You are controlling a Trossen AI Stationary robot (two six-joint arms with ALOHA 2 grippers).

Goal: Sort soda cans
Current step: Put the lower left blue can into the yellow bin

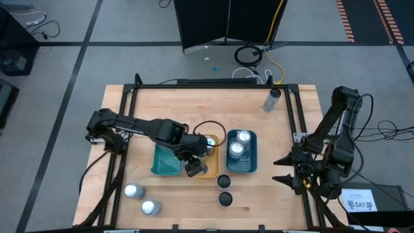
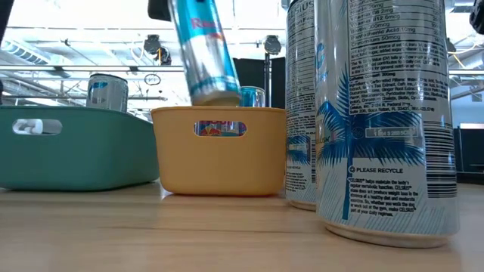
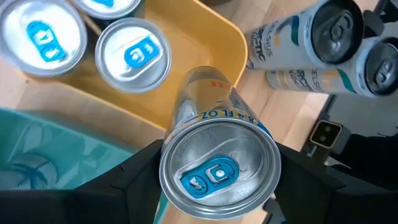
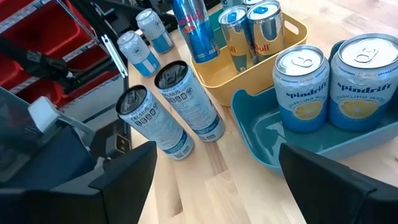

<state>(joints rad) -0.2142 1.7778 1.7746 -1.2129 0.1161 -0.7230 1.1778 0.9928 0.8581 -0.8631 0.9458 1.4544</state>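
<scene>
My left gripper [image 1: 194, 167] hangs over the near end of the orange tray [image 1: 212, 167], shut on a slim blue-and-silver can [image 3: 214, 168]. Three more silver-topped cans [image 3: 134, 53] stand inside that tray. The teal tray [image 1: 165, 162] is to its left. The blue tray [image 1: 251, 162] to its right holds two cans [image 4: 301, 81]. Two tall dark-topped cans [image 1: 224, 189] stand upright near the front edge. My right gripper [image 1: 279, 169] waits open at the table's right side. My left gripper pinches the slim can between its two fingers [image 3: 127, 180], one on each side of the can's upper body, just below its blue-tabbed top [image 3: 211, 177]. The can is lifted clear and tilted, with its lower end [image 2: 215, 94] just above the orange tray's rim.
Two silver-topped cans [image 1: 141, 199] stand at the table's near left. One can [image 1: 272, 100] is at the far right corner by the frame rail. Bare wood lies across the far half of the table and left of the teal tray.
</scene>
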